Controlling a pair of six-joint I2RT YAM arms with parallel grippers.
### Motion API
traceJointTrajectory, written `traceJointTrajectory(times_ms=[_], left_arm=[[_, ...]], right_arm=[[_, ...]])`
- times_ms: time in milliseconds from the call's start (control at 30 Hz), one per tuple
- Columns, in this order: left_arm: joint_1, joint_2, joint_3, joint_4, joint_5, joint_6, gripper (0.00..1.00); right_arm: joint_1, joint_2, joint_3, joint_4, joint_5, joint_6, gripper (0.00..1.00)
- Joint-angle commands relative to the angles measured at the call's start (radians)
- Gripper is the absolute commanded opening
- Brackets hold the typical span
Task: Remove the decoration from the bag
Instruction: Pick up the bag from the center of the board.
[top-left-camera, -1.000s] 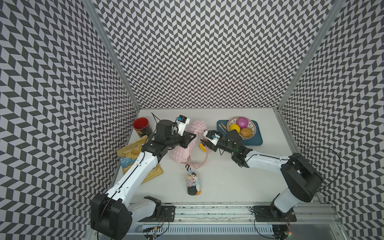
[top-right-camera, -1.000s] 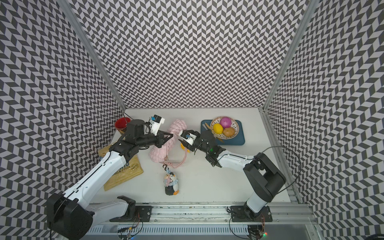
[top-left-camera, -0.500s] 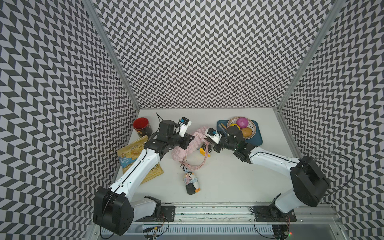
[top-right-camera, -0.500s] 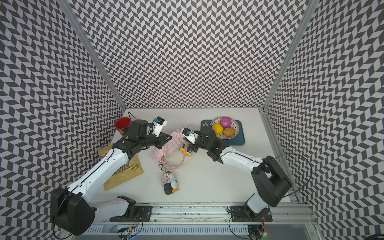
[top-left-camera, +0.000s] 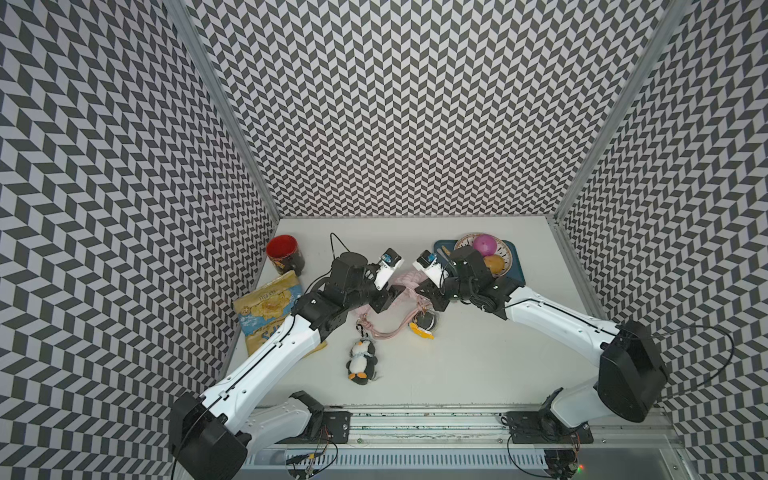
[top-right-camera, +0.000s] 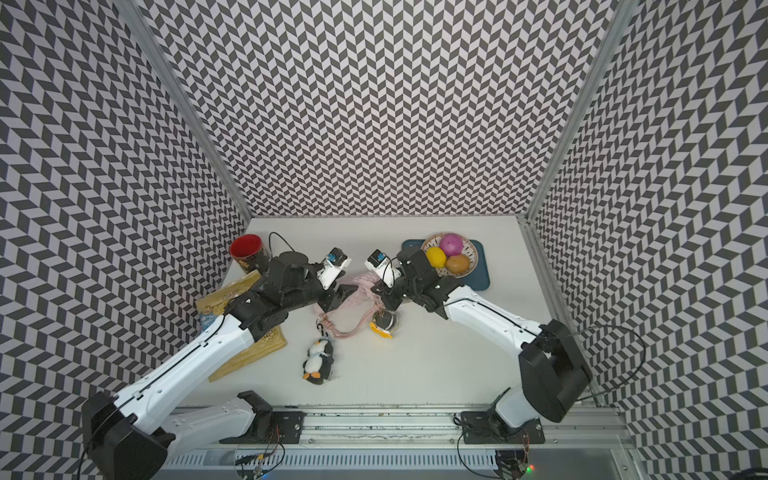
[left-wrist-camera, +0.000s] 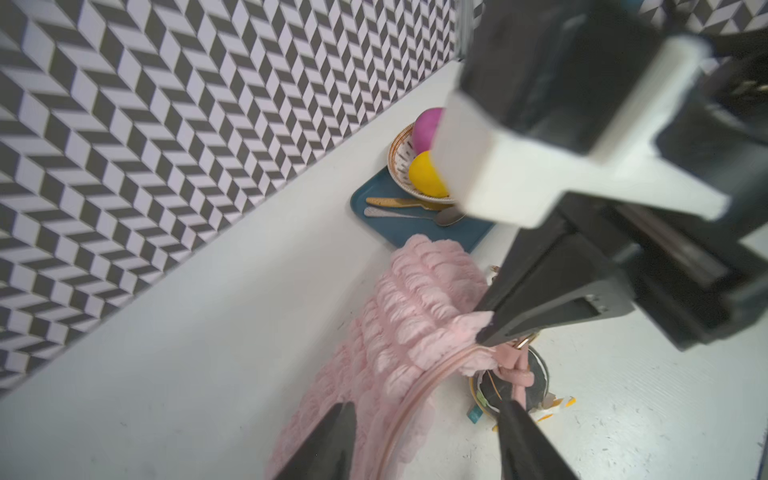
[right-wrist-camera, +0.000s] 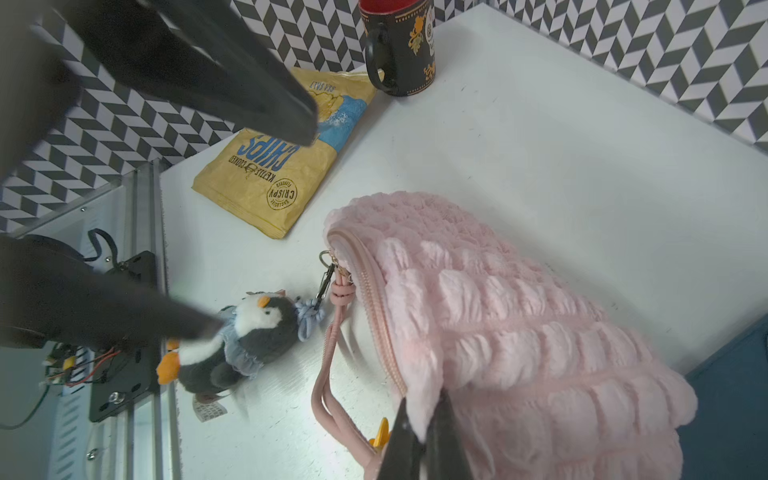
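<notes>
The bag (top-left-camera: 406, 286) is a puffy pale-pink pouch lying between my two grippers; it also shows in a top view (top-right-camera: 360, 289). My right gripper (right-wrist-camera: 424, 409) is shut on the bag (right-wrist-camera: 519, 324) at a fluffy corner beside the zip. My left gripper (left-wrist-camera: 427, 405) hangs open over the bag's (left-wrist-camera: 411, 316) other end, its fingers either side of the fabric and cord. A penguin plush decoration (top-left-camera: 360, 362) lies on the table, clipped by a metal snap hook (right-wrist-camera: 326, 279) to the bag's strap ring. A round dark charm with yellow bits (top-left-camera: 424, 326) lies under the right-hand corner.
A red-lined black mug (top-left-camera: 284, 254) and a yellow-blue chips packet (top-left-camera: 266, 309) sit at the left. A blue tray (top-right-camera: 481, 277) at the back right holds a bowl with coloured balls (top-right-camera: 452, 244) and cutlery (left-wrist-camera: 409, 212). The rail (top-left-camera: 415, 415) runs along the front edge.
My left gripper has opened and let go of the bag. My right gripper has closed on the bag's corner and moved slightly toward the front edge.
</notes>
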Motion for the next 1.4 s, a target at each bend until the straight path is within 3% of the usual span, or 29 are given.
traceJointTrajectory(times_ms=[0,233,400,600,867,1133,1233,1367], left_arm=[[-0.068,-0.053,-0.042,0.021,-0.085,0.019,0.63],[-0.246,-0.039,-0.148,0.031,-0.242,-0.131,0.67],[-0.273,0.113,-0.112,0.005,-0.393,-0.152,0.64],[-0.275,0.159,-0.124,0.138,-0.405,-0.057,0.6],[-0.276,0.255,-0.107,0.122,-0.344,-0.07,0.51],[-0.28,0.307,-0.104,0.16,-0.311,-0.066,0.49],[-0.279,0.338,-0.09,0.159,-0.311,-0.059,0.38],[-0.279,0.372,-0.05,0.102,-0.357,-0.075,0.12]], right_arm=[[0.002,-0.014,0.027,0.032,-0.028,0.055,0.05],[-0.002,0.001,0.011,0.059,-0.071,0.074,0.05],[-0.002,-0.01,-0.01,0.089,-0.084,0.077,0.05],[-0.01,-0.018,-0.038,0.118,-0.108,0.087,0.05],[-0.034,-0.016,-0.077,0.161,-0.152,0.098,0.05],[-0.061,-0.005,-0.112,0.214,-0.215,0.111,0.05],[-0.072,-0.002,-0.129,0.233,-0.237,0.117,0.05],[-0.092,0.0,-0.153,0.249,-0.251,0.119,0.05]])
